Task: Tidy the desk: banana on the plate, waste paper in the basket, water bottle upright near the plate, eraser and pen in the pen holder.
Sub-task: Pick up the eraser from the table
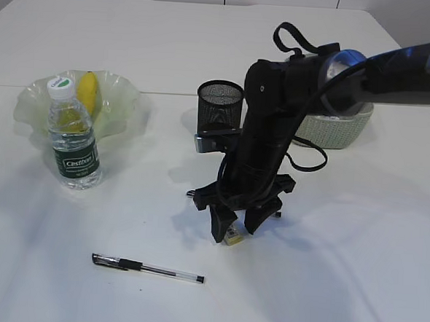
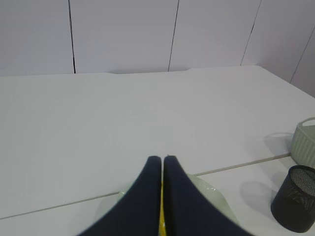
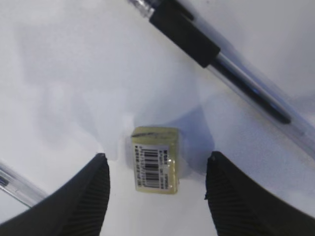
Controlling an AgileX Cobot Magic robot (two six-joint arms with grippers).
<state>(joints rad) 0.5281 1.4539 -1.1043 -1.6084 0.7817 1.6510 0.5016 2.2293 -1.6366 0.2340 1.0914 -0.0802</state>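
The right wrist view is showing the eraser [image 3: 154, 159] lying between the right gripper's [image 3: 157, 189] spread, untouching fingers, while the plate [image 1: 121, 89] is holding the banana [image 1: 88, 91].

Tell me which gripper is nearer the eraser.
Right. The right gripper straddles the eraser on the desk; the left gripper is shut, away above the plate.

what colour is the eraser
Cream-yellow with a white barcode sleeve; the eraser shows best in the right wrist view.
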